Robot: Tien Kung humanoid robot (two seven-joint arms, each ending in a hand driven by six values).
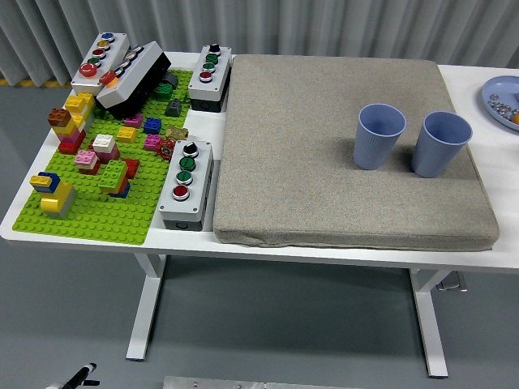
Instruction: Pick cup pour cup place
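Note:
Two light blue ribbed cups stand upright and side by side on the right part of a grey mat (324, 186). The left cup (379, 135) and the right cup (440, 143) are a little apart. I cannot see whether anything is inside them. Only a small black and white tip of my left hand (83, 373) shows at the bottom left edge, below the table and far from the cups. My right hand is out of view.
A green brick baseplate (97, 219) with several coloured bricks covers the table's left side. Button boxes stand at the mat's left edge (186, 185), at the back (211, 74) and at the far left (101, 61). A blue plate (503, 97) sits at the right edge.

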